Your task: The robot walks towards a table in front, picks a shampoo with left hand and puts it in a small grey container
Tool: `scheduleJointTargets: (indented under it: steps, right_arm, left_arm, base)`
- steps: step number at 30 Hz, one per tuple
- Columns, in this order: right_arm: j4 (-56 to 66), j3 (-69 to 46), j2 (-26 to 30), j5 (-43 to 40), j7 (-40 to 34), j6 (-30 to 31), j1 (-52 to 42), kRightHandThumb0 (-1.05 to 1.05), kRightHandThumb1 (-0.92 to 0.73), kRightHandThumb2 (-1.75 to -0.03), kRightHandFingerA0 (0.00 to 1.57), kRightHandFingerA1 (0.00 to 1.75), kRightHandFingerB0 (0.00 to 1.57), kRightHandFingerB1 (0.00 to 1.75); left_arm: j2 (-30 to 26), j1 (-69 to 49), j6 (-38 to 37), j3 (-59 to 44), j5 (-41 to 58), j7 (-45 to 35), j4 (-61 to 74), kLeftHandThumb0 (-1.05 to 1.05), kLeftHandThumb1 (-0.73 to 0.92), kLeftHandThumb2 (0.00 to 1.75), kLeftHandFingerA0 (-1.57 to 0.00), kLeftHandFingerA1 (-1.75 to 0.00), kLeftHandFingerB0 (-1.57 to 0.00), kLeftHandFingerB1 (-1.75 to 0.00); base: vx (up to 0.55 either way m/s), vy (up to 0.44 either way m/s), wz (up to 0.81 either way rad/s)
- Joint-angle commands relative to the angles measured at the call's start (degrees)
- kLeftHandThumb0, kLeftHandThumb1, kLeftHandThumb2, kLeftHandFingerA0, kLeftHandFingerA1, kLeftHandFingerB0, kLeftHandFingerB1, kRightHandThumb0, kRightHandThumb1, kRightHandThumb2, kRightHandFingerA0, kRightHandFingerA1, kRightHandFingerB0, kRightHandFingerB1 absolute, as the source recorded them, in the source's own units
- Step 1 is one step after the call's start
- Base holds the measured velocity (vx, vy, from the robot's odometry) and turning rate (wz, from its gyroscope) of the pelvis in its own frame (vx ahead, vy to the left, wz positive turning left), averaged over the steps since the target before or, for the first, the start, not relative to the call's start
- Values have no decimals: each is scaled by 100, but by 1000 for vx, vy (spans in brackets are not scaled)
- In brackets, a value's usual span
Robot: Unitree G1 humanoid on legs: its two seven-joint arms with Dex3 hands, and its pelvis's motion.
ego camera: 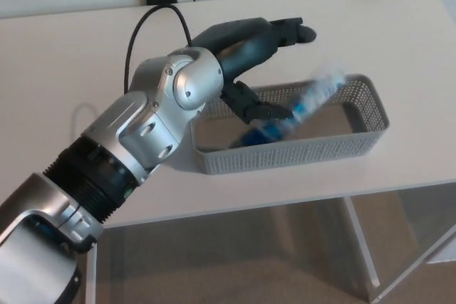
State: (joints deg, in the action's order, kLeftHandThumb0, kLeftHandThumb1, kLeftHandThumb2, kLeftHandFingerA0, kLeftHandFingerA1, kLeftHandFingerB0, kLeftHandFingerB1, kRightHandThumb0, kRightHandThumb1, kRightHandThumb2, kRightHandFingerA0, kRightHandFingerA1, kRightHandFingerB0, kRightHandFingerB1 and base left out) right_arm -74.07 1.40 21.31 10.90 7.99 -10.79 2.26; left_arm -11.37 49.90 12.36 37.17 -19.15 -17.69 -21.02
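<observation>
The shampoo bottle (299,113), blurred, is deep blue at its lower end and whitish above. The small container (285,153) is grey, its walls a fine perforated mesh. The left hand (249,48) is black, its forearm (142,133) silver with black rings. The worktop (57,55) is pale cream.

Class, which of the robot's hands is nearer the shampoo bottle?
Left. The left hand hovers open just above the blurred shampoo bottle, which lies tilted in the grey basket; the right hand is not in view.
</observation>
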Motion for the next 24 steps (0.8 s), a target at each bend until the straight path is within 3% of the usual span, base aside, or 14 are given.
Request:
scheduleJointTargets:
  steps: [1,2,3,5,6,7,8,9,10,11,14,19,23,24]
  right_arm:
    - [-15,-8,97,-7,26,80,16,-30,-67,-59,66,48,52,41]
    - [-15,6,102,7,30,100,52,-30,-67,-59,67,48,53,41]
    - [-10,24,108,25,29,95,53,-31,-67,-59,67,47,52,40]
    - [-7,43,114,37,38,102,57,-31,-67,-59,66,47,52,40]
    - [2,40,111,25,40,104,56,-31,-66,-59,66,47,52,41]
    - [8,54,110,36,16,112,56,-32,-65,-59,67,48,53,41]
    - [2,71,105,47,5,118,39,-33,-67,-59,68,47,53,40]
    - [-8,86,97,55,5,121,13,-33,-67,-59,68,47,53,40]
    - [-14,98,100,61,16,106,10,-33,-68,-59,67,47,53,40]
    - [-10,72,97,25,37,109,10,-32,-66,-59,66,48,51,40]
    - [8,55,110,1,79,66,-10,-31,-66,-59,65,48,52,41]
    - [-69,115,132,75,51,106,57,-31,-66,-59,68,48,52,40]
    - [-32,138,174,85,56,81,-42,-33,-66,-59,66,48,52,41]
    - [-40,149,179,96,49,78,-57,-33,-66,-59,67,48,52,41]
  left_arm:
    - [-36,-39,508,-159,-207,-444,127,-88,43,78,0,-7,0,-13]
    - [-42,-2,492,-171,-232,-464,99,-88,44,78,0,-7,0,-12]
    - [-51,-6,442,-176,-253,-451,69,-91,56,61,0,-13,0,-17]
    - [-59,-13,385,-190,-294,-455,38,-90,58,58,0,-14,0,-16]
    - [-73,-23,351,-209,-303,-469,30,-82,45,90,0,-10,0,-13]
    - [-79,-36,340,-241,-293,-485,49,-81,45,90,0,-10,0,-14]
    - [-87,-88,314,-295,-267,-491,106,-90,44,77,0,-10,0,-13]
    - [-96,-157,278,-354,-231,-487,178,-90,44,77,0,-10,0,-13]
    - [-119,-210,250,-421,-224,-458,269,-88,57,58,0,-15,0,-17]
    - [-245,-270,136,-577,-225,-414,616,-78,44,90,0,-13,0,-15]
    - [-337,-496,51,-1036,75,-501,1324,-82,48,89,-8,-12,-4,-12]
    - [-594,-1010,-142,-1856,629,-785,3174,-76,46,84,-10,-33,-3,-29]
    - [-947,-1883,301,-2849,1617,-1283,5522,-73,47,79,-13,-34,0,-35]
    - [-1064,-2176,269,-3135,1818,-1361,5957,-35,23,85,0,-49,-1,-49]
  base:
    - [0,0,0]
    - [0,0,0]
    - [0,0,0]
    - [0,0,0]
    - [0,0,0]
    - [0,0,0]
    - [0,0,0]
    - [0,0,0]
    - [0,0,0]
    - [0,0,0]
    - [0,0,0]
    - [0,0,0]
    - [0,0,0]
    - [0,0,0]
